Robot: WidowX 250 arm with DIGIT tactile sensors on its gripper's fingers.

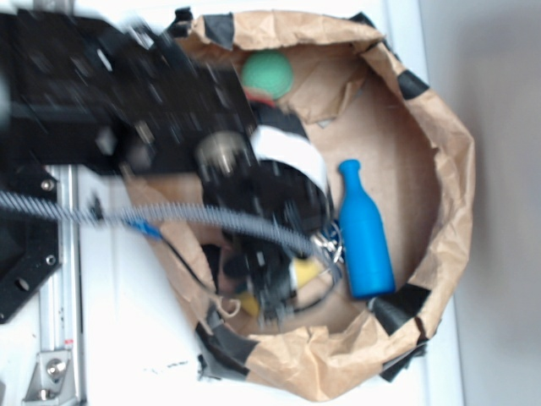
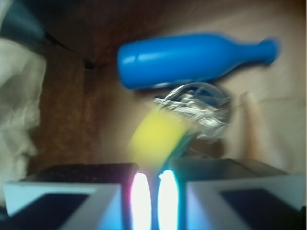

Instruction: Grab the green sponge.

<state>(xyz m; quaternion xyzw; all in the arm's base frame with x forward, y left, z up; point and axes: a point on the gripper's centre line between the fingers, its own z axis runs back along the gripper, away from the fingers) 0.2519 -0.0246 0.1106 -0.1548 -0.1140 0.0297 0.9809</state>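
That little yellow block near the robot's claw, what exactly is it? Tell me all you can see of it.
It is the green sponge, a small soft-looking foam block showing a yellow face, with a darker greenish edge along one side. In the wrist view it is blurred and tilted, just ahead of the gripper, whose fingers stand almost together. It lies on the brown paper floor of the bag, below the blue bottle and beside a crumpled silvery object. In the exterior view yellow parts peek out on both sides of the gripper. Whether anything grips it cannot be told.
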